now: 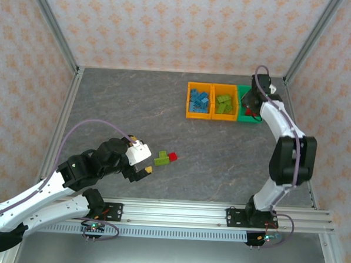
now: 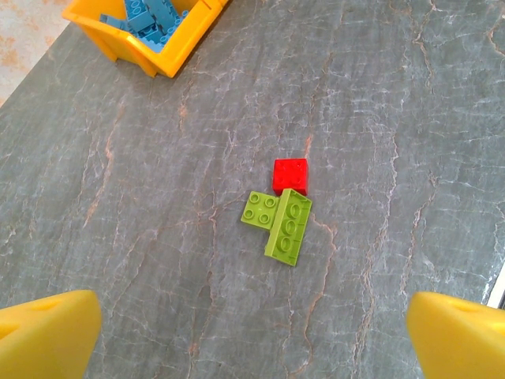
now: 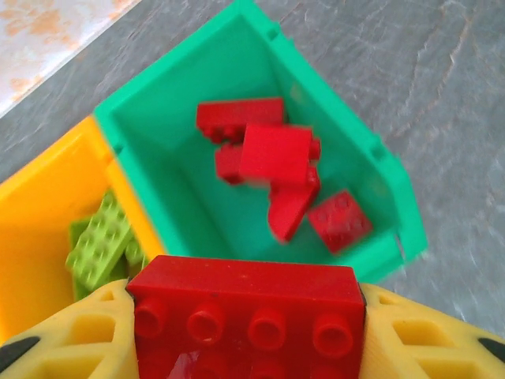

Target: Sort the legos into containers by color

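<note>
Two lime green legos (image 2: pixel 278 221) lie joined in an L on the grey table, with a small red lego (image 2: pixel 290 175) touching their far end; from above, the green pair (image 1: pixel 161 161) and the red one (image 1: pixel 173 157) sit just right of my left gripper (image 1: pixel 143 160). That gripper (image 2: pixel 252 347) is open, its yellow fingertips (image 2: pixel 47 335) wide apart short of the legos. My right gripper (image 3: pixel 246 324) is shut on a long red lego (image 3: pixel 245 300) above the near edge of the green container (image 3: pixel 170 181), which holds several red legos (image 3: pixel 268 154).
The three containers stand in a row at the back right: an orange one with blue legos (image 1: pixel 199 101), an orange one with green legos (image 1: pixel 225 103), and the green one (image 1: pixel 242 117) under my right gripper (image 1: pixel 250 103). Metal frame posts line the table sides.
</note>
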### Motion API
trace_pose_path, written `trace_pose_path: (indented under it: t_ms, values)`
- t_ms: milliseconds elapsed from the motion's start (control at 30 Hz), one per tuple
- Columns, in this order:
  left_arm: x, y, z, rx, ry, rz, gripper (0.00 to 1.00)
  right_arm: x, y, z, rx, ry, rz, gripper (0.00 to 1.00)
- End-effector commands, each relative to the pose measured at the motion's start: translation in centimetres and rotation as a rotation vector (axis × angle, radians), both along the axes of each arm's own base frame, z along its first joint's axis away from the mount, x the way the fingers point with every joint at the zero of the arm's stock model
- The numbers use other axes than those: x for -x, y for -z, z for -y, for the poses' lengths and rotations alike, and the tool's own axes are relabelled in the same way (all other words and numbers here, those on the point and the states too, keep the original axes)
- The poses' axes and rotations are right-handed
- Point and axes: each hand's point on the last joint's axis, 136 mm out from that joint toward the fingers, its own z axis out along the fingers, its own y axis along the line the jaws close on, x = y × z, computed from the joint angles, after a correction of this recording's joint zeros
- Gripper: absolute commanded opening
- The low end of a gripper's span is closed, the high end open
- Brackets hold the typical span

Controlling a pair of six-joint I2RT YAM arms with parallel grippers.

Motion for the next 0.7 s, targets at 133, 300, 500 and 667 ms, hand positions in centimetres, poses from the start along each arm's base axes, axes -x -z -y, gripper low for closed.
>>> trace_pose_path:
  t_ms: [133, 300, 500, 667]
  values:
    - [0.2, 0.0, -0.3, 0.003, -0.008, -0.007, 1.00, -4.4, -0.8, 0.7, 0.006, 0.003, -0.065, 0.80]
    - [0.3, -0.1, -0.2, 0.009, -0.003, -0.004, 1.00, -2.4, -3.5, -0.2, -0.058, 0.000, -0.019, 0.90]
    - [0.2, -0.1, -0.1, 0.012, 0.003, -0.006, 1.00, 4.1, -6.1, -6.1, -0.130, -0.191, 0.066, 0.90]
    - [0.2, 0.0, 0.0, 0.010, 0.006, -0.006, 1.00, 11.6, -5.7, -14.6, -0.136, -0.480, 0.040, 0.89]
